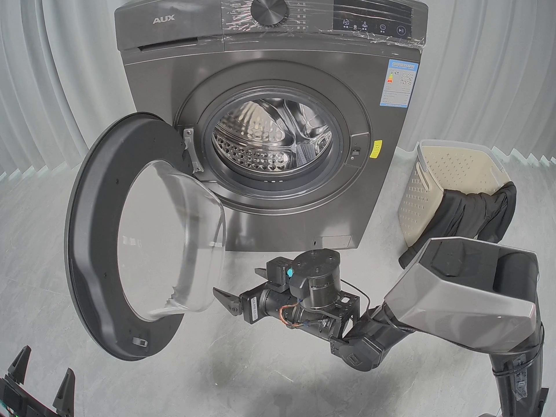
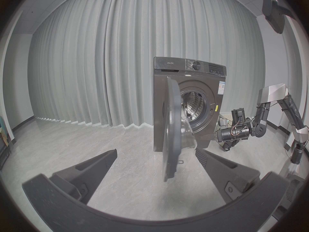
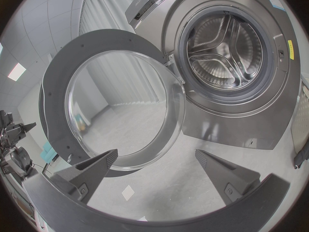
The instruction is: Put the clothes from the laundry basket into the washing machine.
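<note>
The grey washing machine (image 1: 174, 82) stands with its round door (image 1: 95, 233) swung wide to the left and its steel drum (image 1: 272, 134) bare. To its right a cream laundry basket (image 1: 457, 172) holds a black garment (image 1: 472, 215) that drapes over the front rim to the floor. My right gripper (image 1: 242, 288) is open and holds nothing. It hovers low in front of the machine, beside the door's glass bowl, pointing left. The right wrist view has the right gripper (image 3: 156, 152) facing the door (image 3: 58, 81) and drum (image 3: 225, 49). My left gripper (image 1: 40, 377) is open at the bottom-left corner.
Pale floor (image 1: 231, 372) lies bare in front of the machine. Grey curtains (image 2: 96, 65) hang behind it. The open door (image 2: 170, 129) juts toward me on the left side. The basket (image 3: 302, 120) sits close against the machine's right flank.
</note>
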